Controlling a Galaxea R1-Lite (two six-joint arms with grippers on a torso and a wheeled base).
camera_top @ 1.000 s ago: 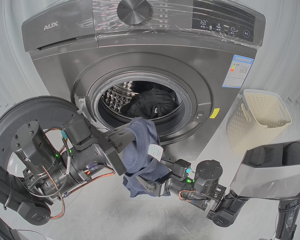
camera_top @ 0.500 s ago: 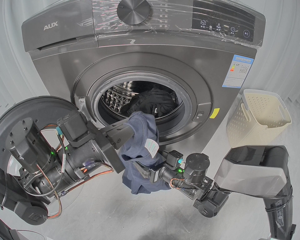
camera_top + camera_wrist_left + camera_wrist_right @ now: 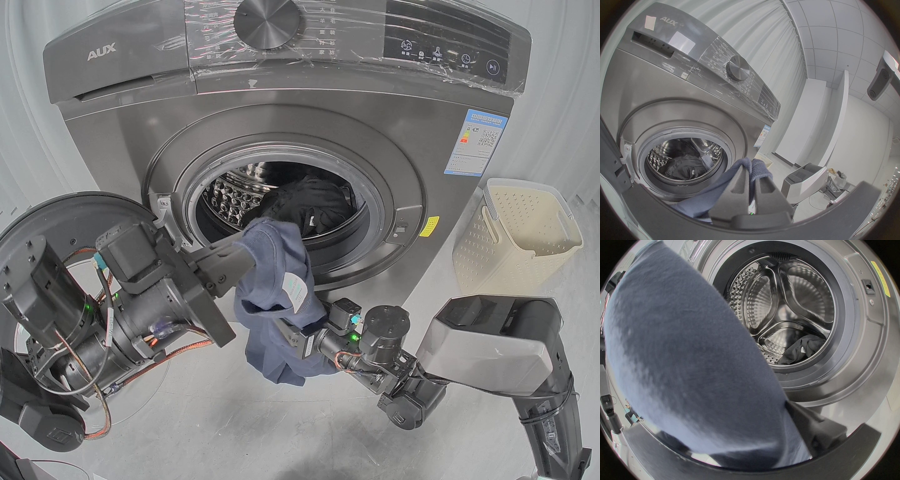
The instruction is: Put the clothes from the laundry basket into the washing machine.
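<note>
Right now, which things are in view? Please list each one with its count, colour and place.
washing machine: 1, grey, in front of the robot
door: 1, dark grey, swung open on the left
black garment: 1, black, inside the drum
blue garment: 1, blue with a white label, hanging outside the drum opening
laundry basket: 1, cream, on the floor to the right of the machine
left gripper: 1, dark grey, shut on the blue garment's top
right gripper: 1, dark grey, against the blue garment lower down
</note>
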